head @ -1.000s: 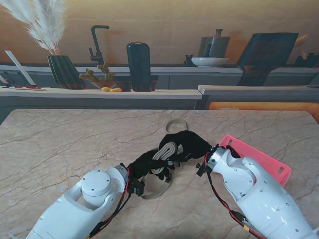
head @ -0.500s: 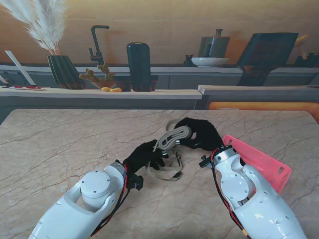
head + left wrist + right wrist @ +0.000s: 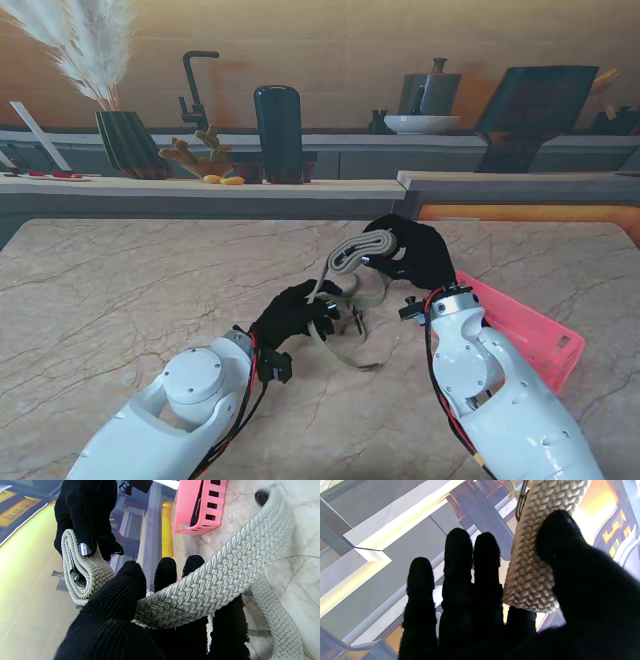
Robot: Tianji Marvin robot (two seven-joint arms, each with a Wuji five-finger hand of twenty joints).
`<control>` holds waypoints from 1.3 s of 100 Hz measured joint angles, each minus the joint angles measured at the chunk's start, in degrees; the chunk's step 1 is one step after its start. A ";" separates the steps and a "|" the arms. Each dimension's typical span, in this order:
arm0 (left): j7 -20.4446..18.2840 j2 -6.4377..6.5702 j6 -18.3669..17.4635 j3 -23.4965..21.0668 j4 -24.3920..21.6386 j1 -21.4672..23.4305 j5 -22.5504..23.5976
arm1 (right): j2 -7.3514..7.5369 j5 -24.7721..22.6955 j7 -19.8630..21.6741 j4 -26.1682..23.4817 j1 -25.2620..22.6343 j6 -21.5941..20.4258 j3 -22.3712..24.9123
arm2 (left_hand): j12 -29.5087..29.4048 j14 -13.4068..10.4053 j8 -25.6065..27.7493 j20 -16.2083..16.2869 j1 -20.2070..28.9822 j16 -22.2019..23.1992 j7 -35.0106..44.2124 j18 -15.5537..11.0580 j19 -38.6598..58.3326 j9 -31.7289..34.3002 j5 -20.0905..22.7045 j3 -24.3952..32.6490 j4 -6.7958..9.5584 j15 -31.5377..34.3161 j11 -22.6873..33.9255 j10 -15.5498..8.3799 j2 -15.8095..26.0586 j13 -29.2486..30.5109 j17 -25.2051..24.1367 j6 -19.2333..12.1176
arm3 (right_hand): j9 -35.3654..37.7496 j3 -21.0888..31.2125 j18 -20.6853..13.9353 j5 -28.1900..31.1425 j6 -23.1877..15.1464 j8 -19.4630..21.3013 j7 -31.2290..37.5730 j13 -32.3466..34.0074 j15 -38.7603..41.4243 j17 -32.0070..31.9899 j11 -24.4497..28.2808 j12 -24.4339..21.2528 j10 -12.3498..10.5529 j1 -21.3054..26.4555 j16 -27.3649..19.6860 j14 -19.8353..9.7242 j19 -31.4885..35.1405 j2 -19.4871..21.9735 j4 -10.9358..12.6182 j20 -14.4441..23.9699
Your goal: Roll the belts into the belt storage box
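A beige woven belt (image 3: 358, 250) is partly rolled. My right hand (image 3: 412, 252) holds the rolled end up off the table, thumb pressed on the coil (image 3: 532, 562). My left hand (image 3: 292, 312) grips the loose strap (image 3: 212, 580) nearer to me, and the strap runs up from it to the roll (image 3: 85, 572). The rest of the belt (image 3: 352, 345) loops on the marble table (image 3: 130, 290) between the hands. The pink belt storage box (image 3: 528, 328) lies to the right, behind my right forearm; something dark shows inside the box (image 3: 200, 502).
The table's far edge meets a counter holding a dark vase with pampas grass (image 3: 125, 140), a black tap (image 3: 195, 90), a black cylinder (image 3: 278, 132) and a bowl (image 3: 420, 123). A black panel (image 3: 530, 110) leans at the far right.
My right hand has lifted the rolled end up and away from me. The strap now stretches between the two hands, and the left hand has shifted slightly farther forward.
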 measured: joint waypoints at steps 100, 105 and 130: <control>13.59 -2.89 -7.41 2.02 0.84 2.27 -3.43 | -1.85 -0.29 -2.95 9.69 8.32 -3.36 -14.18 | -27.49 -1.65 -7.90 -10.47 -33.43 -16.08 -10.13 -5.17 -14.68 -20.00 -11.09 10.80 0.68 -23.91 -9.41 0.01 -7.45 -17.36 -12.13 0.87 | -0.30 -0.73 1.60 -0.97 -0.02 0.00 1.34 -0.27 2.05 -2.12 1.63 -1.35 1.47 -0.10 -0.28 0.94 0.67 0.71 0.04 -0.34; 15.08 -3.12 -7.45 2.06 0.81 2.48 -3.30 | -1.84 -0.77 -2.98 10.21 8.64 -4.05 -14.66 | -27.97 -1.87 -7.96 -10.51 -33.79 -16.43 -10.13 -5.60 -14.71 -20.38 -11.98 11.38 0.68 -24.45 -9.52 0.01 -7.45 -17.50 -12.34 0.87 | -0.30 -0.76 2.27 -0.97 -0.03 0.00 1.34 -0.28 2.06 -2.13 1.75 -1.36 1.48 -0.10 -0.29 1.02 0.76 0.71 0.04 -0.56; 19.43 -4.13 -7.86 2.17 0.76 3.12 -1.91 | -1.09 -7.01 -4.56 12.19 10.20 -6.75 -17.08 | -28.08 -2.95 -8.41 -10.57 -35.01 -16.59 -10.29 -7.10 -14.98 -23.08 -15.16 11.32 0.68 -24.49 -9.53 -0.04 -8.49 -18.79 -12.45 0.87 | -0.33 -0.76 2.70 -2.28 0.42 -0.54 1.34 -0.31 2.11 -2.81 2.25 -1.98 2.21 -0.04 -0.91 1.39 1.40 1.25 0.04 -0.93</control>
